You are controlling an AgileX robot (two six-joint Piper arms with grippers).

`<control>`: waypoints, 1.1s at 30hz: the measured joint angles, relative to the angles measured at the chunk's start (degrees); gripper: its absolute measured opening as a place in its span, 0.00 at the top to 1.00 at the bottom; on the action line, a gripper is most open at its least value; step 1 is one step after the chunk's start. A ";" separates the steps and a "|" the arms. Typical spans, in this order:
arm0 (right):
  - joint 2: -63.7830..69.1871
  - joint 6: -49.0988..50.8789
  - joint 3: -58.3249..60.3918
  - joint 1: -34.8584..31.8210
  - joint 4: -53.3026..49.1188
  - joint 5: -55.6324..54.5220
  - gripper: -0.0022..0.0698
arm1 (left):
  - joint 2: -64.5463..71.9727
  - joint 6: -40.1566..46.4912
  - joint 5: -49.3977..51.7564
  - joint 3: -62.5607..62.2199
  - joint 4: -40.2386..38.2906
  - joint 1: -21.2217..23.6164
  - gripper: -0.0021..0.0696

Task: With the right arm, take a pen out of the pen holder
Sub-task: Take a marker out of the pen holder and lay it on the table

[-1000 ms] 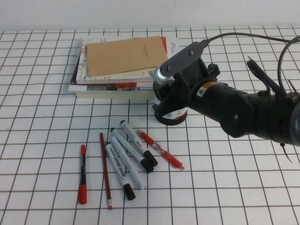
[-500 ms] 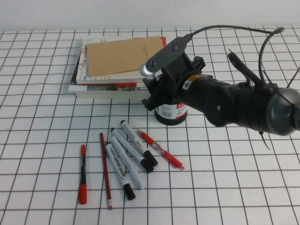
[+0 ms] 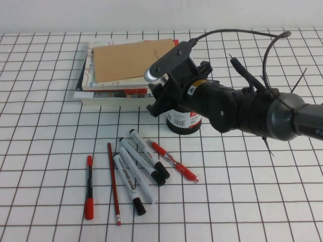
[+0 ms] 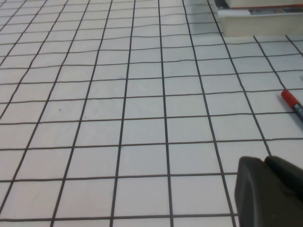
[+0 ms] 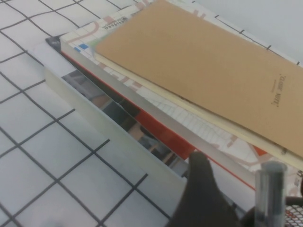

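Observation:
A black mesh pen holder [image 3: 183, 121] with a white label stands in front of a stack of books. My right gripper [image 3: 158, 102] hangs over the holder's left rim, next to the books, and is open. In the right wrist view one dark finger [image 5: 200, 189] shows, with a gap to an upright grey pen [image 5: 269, 191] that rises from the holder's mesh rim [image 5: 294, 208]; the other finger is out of frame. My left gripper [image 4: 265, 163] hovers low over bare table, shut and holding nothing.
The stack of books [image 3: 128, 70], topped by a brown notebook [image 5: 208, 61], lies just behind the holder. Several pens and markers [image 3: 141, 166], a red pen [image 3: 89, 186] and a red pencil [image 3: 114, 184] lie loose on the gridded table in front.
My right arm has swung left, carrying the gripper from above the holder's middle to its left rim, nearer the books. The pens on the table have not moved.

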 joint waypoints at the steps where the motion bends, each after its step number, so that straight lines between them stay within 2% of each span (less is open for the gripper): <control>1: 0.44 -0.09 -0.29 -0.12 0.00 0.00 0.43 | 0.00 0.00 0.00 0.00 0.00 0.00 0.98; 15: 3.06 -0.21 -2.80 -1.14 -0.13 0.30 0.44 | 0.00 0.00 0.00 0.00 0.00 0.00 0.98; 33: 3.65 -0.21 -2.88 -1.27 -0.13 0.97 0.82 | 0.00 0.00 0.00 0.00 0.00 0.00 0.98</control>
